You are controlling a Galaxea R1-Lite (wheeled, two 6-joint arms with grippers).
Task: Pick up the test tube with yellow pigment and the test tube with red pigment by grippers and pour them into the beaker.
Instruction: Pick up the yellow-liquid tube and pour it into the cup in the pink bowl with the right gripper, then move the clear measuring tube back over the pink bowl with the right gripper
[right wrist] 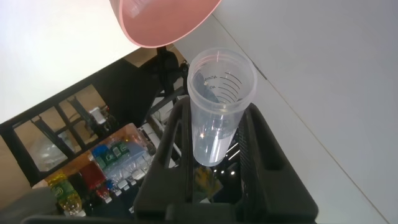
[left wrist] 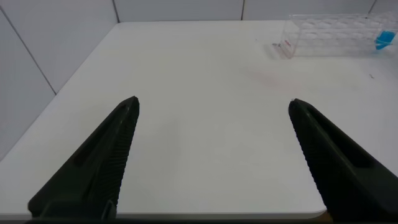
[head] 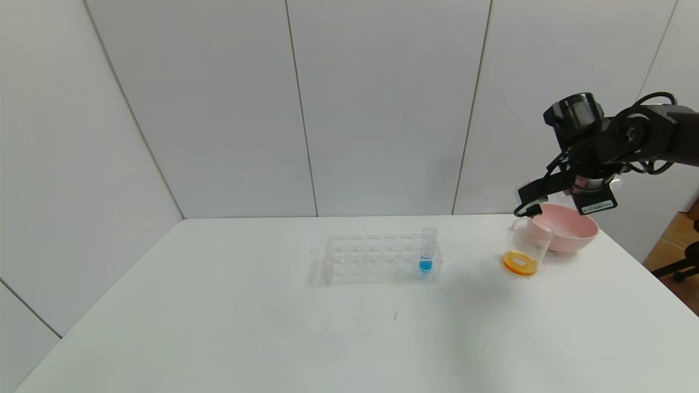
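Observation:
My right gripper (head: pixel 532 210) is raised at the far right, just above the beaker (head: pixel 527 240) and the pink bowl. In the right wrist view the right gripper (right wrist: pixel 217 118) is shut on a clear test tube (right wrist: pixel 219 99) that looks empty; I cannot tell which pigment it held. The beaker holds an orange layer (head: pixel 520 263) at its base. No yellow-tipped or red-tipped tube shows elsewhere. My left gripper (left wrist: pixel 213 102) is open and empty over the table's near left part, out of the head view.
A clear tube rack (head: pixel 377 259) stands mid-table with one blue-tipped tube (head: pixel 427 251) at its right end; both also show in the left wrist view, the rack (left wrist: pixel 336 34) and the tube (left wrist: pixel 384 40). The pink bowl (head: pixel 568 226) sits behind the beaker near the table's right edge.

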